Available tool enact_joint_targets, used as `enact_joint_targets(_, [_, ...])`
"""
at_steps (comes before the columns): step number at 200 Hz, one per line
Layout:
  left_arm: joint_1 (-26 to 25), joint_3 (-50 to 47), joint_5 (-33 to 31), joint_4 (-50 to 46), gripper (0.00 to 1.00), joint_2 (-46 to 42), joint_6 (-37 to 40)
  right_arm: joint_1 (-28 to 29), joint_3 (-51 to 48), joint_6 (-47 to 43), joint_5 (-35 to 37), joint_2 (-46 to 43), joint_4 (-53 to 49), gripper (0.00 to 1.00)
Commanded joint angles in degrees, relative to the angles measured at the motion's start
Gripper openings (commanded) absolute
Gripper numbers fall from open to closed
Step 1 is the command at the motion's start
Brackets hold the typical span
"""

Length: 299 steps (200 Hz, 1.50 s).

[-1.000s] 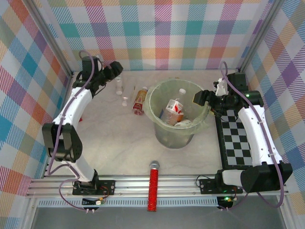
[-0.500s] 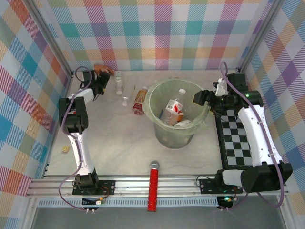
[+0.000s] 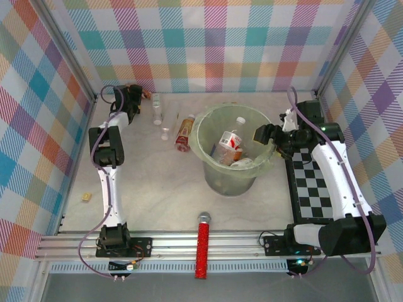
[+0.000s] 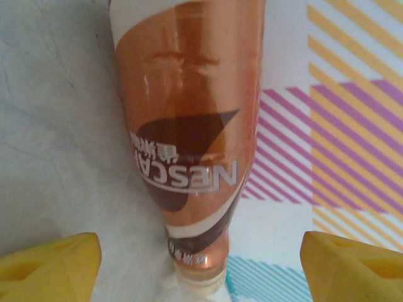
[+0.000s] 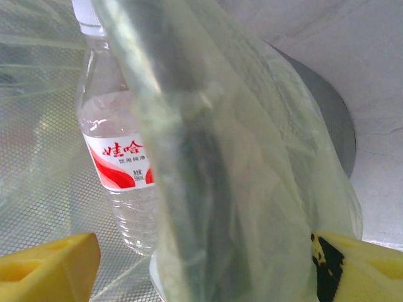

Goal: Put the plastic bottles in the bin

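Bottles, plastic, partly binned. Step in hand, by my reading: pickup of one more.

1. Amber bottle, orange label. It lies at 11 o'clock of the table, in the far-left corner beside the checked wall. Left gripper is over it with jaws apart. One yellow fingertip sits on each side of the bottle's narrow end, and neither touches it.

2. Bin, grey, lined with a pale green bag, at table centre. It holds a clear bottle with a red-and-white label, leaning. Other contents below it are too blurred to name.

3. Right gripper, at 3 o'clock of the bin. Jaws are apart and set astride the lined rim. Contact with the liner cannot be told.

4. Loose stock. A brown bottle lies just beside the bin at 10 o'clock. Two small clear bottles lie farther out toward 10 o'clock.

5. Not for binning: a red glittery stick at 6 o'clock and a checkered board at 4 o'clock.

Next move calls for closing the left jaws squarely on the amber bottle. The round, smooth body may roll or slip against the wall. A lift clear of the table and a carry toward 4 o'clock, over the rim, would then follow.
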Motion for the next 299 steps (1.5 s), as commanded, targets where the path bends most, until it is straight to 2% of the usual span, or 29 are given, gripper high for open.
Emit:
enact_joint_targets(1, [0.46, 4.15, -2.57, -2.66, 0.82, 4.12, -5.41, 0.45, -1.1, 1.18, -0.24, -2.06, 0.05, 0.86])
enact_joint_targets(43, [0.42, 10.61, -4.12, -7.29, 0.8, 9.45, -10.49, 0.5, -1.03, 1.49, -0.09, -2.96, 0.24, 0.86])
enact_joint_targets(94, [0.4, 17.09, -6.05, -15.94, 0.73, 13.28, -11.11, 0.5, -0.85, 1.62, 0.64, -4.09, -0.21, 0.86])
enact_joint_targets(164, [0.53, 19.96, -6.63, -17.84, 0.49, 15.09, -9.96, 0.49, -1.2, 2.21, 1.28, -4.88, -0.56, 0.86])
enact_joint_targets(188, [0.5, 19.12, -6.72, -17.89, 0.48, 13.58, -6.23, 0.5, -1.39, 2.41, 1.62, -5.25, -0.65, 0.86])
enact_joint_targets(204, [0.5, 14.65, -7.02, -15.94, 0.48, 10.11, -4.52, 0.5, -1.56, 2.55, 1.73, -5.39, -0.56, 0.86])
enact_joint_targets(232, [0.83, -0.06, -7.55, -7.68, 0.48, 0.69, -2.56, 0.49, -1.71, 2.76, 1.46, -5.75, -0.25, 0.86])
enact_joint_targets(277, [1.69, -29.75, -9.36, 4.77, 0.49, -17.22, 0.26, 0.48, -1.56, 2.1, 1.36, -6.01, -0.32, 0.86])
enact_joint_targets(299, [2.15, -37.09, -8.37, 6.9, 0.49, -21.78, 1.72, 0.5, -1.46, 1.66, 1.23, -5.93, -0.39, 0.86])
